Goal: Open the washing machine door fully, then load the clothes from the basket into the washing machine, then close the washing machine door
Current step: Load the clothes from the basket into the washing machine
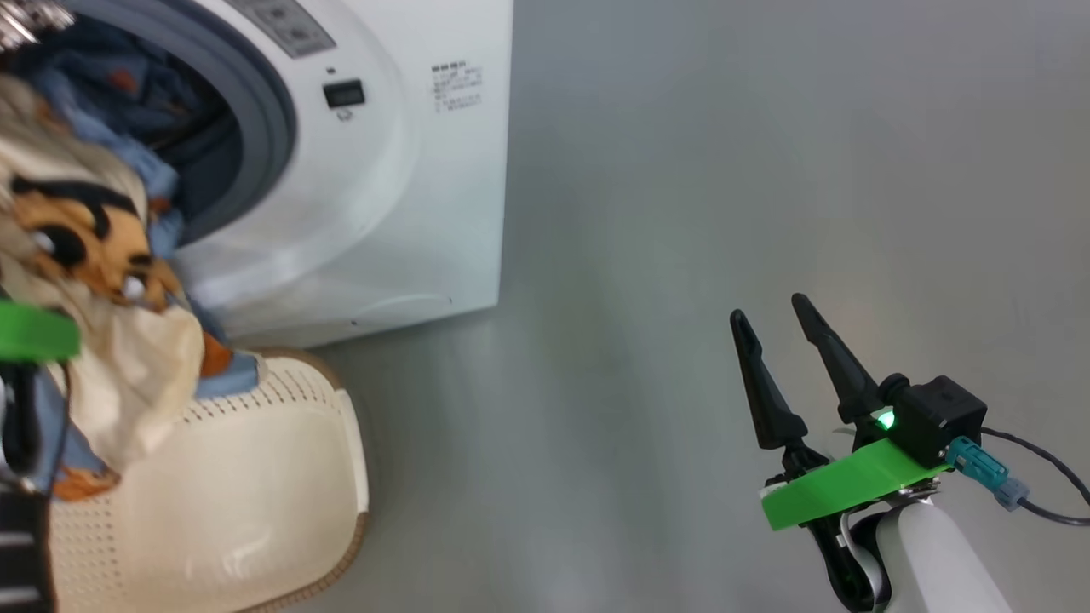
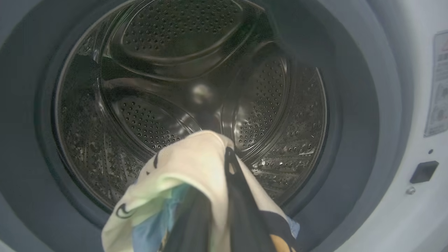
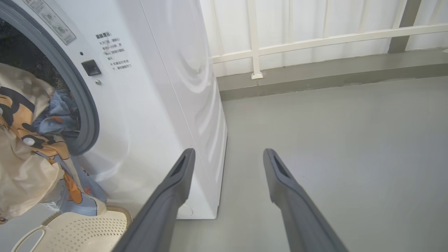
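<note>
Left gripper: here it is at the bottom centre of the left wrist view, the left gripper (image 2: pixel 217 210), jaws pressed together and pinching a fold of the clothes (image 2: pixel 189 161), with cream cloth draped right over the dark fingers (image 2: pixel 241 210).
Clothes: a big bundle of cream, light blue and orange-and-black print. In the head view the clothes (image 1: pixel 94 255) fill the left edge of the frame, the top of the bundle at the mouth of the washer and the bottom trailing into the basket (image 1: pixel 230 477). In the right wrist view the clothes (image 3: pixel 24 140) hang at the far left, across the grey ring.
Washing machine: in the head view the washing machine (image 1: pixel 409 170) sits upper left, its opening uncovered. The left wrist view looks straight into the steel drum (image 2: pixel 157 105), and the held cloth is up at the lower lip of the grey rubber ring (image 2: pixel 353 140).
Basket: cream, perforated, brown rim, lower left in the head view, right in front of the machine. It is at the bottom left in the right wrist view, with one white handle (image 3: pixel 28 238) showing.
Right gripper: lower right of the head view, the right gripper (image 1: pixel 768 308) has its jaws spread wide and holds nothing. It is over the bare grey floor (image 1: pixel 681 170), well apart from the basket.
Right wrist view: its two fingers (image 3: pixel 175 189) frame the machine's white corner.
</note>
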